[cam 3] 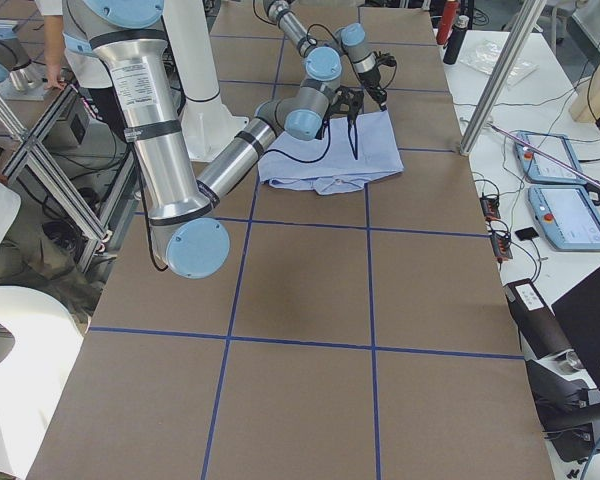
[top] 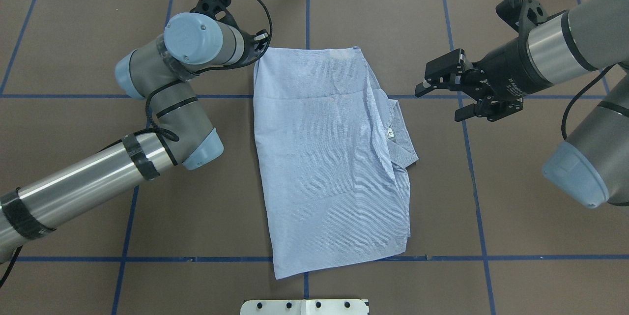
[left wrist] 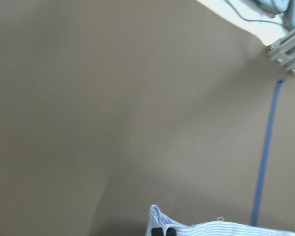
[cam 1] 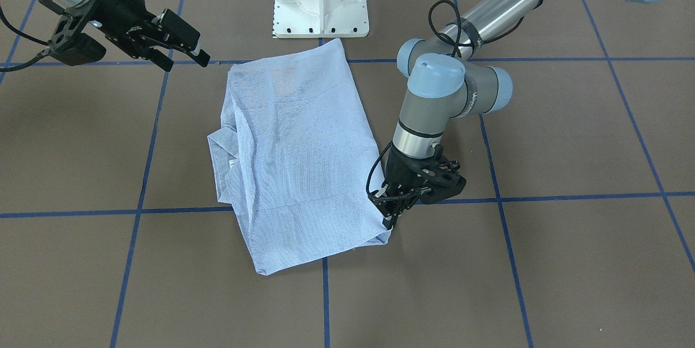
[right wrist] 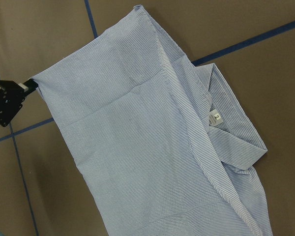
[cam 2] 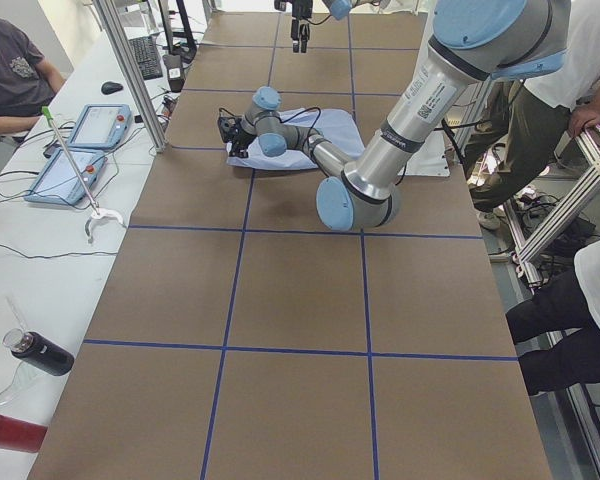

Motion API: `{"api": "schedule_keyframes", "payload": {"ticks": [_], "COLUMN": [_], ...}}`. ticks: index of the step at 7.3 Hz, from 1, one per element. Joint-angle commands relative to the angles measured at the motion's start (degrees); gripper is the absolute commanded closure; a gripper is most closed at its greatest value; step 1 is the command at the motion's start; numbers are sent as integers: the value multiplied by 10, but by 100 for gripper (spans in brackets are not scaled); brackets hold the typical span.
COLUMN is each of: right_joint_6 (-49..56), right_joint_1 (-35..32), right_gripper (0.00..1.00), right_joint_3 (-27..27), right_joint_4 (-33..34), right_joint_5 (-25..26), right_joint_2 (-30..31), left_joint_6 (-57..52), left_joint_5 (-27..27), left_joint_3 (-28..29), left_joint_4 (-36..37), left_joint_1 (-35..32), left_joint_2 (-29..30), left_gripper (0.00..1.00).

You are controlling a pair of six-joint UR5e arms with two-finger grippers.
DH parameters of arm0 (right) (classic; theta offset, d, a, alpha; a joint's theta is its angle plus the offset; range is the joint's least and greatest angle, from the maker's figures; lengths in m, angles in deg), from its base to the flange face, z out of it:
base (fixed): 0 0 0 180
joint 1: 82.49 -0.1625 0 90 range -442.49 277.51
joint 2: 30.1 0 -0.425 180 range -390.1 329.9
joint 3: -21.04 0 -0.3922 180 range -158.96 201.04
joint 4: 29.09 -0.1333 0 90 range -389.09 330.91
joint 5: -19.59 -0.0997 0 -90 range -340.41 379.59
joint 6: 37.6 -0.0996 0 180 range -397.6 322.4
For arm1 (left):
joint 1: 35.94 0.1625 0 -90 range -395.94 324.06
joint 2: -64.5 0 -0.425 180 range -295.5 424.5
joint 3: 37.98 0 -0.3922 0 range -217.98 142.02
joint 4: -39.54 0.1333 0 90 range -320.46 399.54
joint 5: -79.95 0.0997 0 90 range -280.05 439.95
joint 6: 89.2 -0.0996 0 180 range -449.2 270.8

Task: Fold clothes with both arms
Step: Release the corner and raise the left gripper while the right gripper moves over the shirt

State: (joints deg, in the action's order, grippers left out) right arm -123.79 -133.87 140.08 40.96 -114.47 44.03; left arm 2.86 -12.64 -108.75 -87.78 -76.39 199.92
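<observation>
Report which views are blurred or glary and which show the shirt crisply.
Left wrist view: soft and smeared, table textureless, top-right corner blown out white, only a sliver of shirt. Right wrist view: sharp, stripes and collar label clear. Front-facing view: moiré rings ripple across the fabric.

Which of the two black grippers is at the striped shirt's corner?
The left black gripper, pinching the light blue striped shirt's corner; the right gripper hangs open, apart.

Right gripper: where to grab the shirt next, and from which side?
Probably the far right corner of the shirt, mirroring the far left one pinched by the left gripper. Bring the open right gripper in from the robot's right: that corner lies flat and clear of the bunched collar.
</observation>
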Motion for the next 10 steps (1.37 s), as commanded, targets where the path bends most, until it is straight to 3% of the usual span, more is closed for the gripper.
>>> {"api": "schedule_keyframes", "payload": {"ticks": [1, 3, 4, 5, 8, 9, 10], "right_joint_6": [1, 1, 2, 7, 133, 152, 157], "right_joint_1": [-4, -2, 4, 26, 45, 63, 88], "right_gripper": [0, 0, 0, 0, 0, 0, 0], "right_joint_3": [1, 0, -3, -13, -103, -145, -176], "right_joint_4": [0, 0, 0, 3, 5, 7, 7], "right_joint_5": [11, 19, 29, 58, 123, 154, 192], "right_joint_2": [-1, -4, -5, -19, -49, -75, -90], "left_joint_6": [-48, -61, -61, -61, -67, -72, -75], "left_joint_5": [14, 15, 14, 14, 7, -18, -57], "left_joint_3": [83, 127, 128, 125, 97, 59, -18], "left_joint_4": [-74, -118, -119, -120, -110, -102, -81], "left_joint_1": [-34, -38, -38, -38, -39, -39, -40], "left_joint_2": [43, 44, 49, 52, 57, 27, -38], "left_gripper": [100, 100, 91, 2, 0, 0, 0]}}
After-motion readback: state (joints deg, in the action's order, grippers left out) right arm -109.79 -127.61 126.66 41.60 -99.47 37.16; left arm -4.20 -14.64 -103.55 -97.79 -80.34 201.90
